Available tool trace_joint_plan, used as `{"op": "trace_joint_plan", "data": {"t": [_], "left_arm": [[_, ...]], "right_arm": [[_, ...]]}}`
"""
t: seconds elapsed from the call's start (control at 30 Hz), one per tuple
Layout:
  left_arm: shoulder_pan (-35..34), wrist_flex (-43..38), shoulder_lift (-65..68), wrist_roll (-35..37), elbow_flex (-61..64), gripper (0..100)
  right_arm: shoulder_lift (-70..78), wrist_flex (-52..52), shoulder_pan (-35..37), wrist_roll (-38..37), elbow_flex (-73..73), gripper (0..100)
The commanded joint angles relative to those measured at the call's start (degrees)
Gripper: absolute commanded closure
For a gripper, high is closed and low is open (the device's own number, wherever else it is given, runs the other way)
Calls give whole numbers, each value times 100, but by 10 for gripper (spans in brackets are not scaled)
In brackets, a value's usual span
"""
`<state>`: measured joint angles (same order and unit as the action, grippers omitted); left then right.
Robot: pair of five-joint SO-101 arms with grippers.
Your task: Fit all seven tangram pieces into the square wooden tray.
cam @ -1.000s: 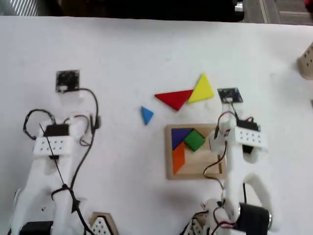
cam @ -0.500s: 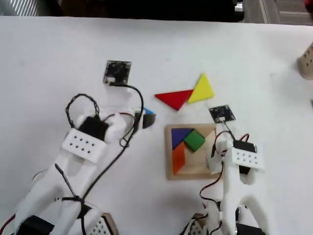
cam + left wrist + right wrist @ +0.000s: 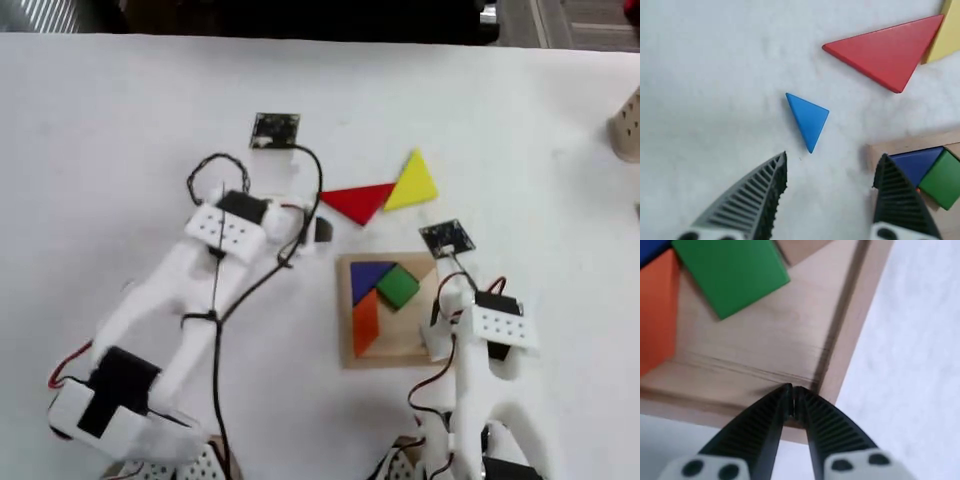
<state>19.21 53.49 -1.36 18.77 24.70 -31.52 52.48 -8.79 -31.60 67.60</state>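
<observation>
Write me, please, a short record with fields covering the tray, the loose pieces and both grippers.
Tray: wooden tray holds a dark blue piece, a green square and an orange piece; part of its floor is bare.
Loose pieces: small blue triangle, red triangle and yellow triangle lie on the table; red and yellow touch.
Left gripper: open, the small blue triangle just ahead of its tips.
Right gripper: shut, over a corner of the tray.
</observation>
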Motion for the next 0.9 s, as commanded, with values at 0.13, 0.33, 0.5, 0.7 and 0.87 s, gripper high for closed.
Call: {"op": "trace_joint_plan", "data": {"t": [0.13, 0.33, 0.5, 0.7, 0.87], "left_arm": [[-57, 62, -356, 105, -220, 714], [-330, -325, 119, 334, -290, 714], [-312, -281, 927, 404, -826, 714], [-303, -105, 1631, 413, -1477, 714], [-409, -114, 2176, 413, -1776, 714]], "right_arm": [[-215, -145, -48, -79, -18, 981], [-215, -127, -57, -70, -9, 981], [-215, -127, -57, -70, 0, 981], [-215, -127, -31, -88, 0, 981], [-215, -127, -31, -88, 0, 981]]}}
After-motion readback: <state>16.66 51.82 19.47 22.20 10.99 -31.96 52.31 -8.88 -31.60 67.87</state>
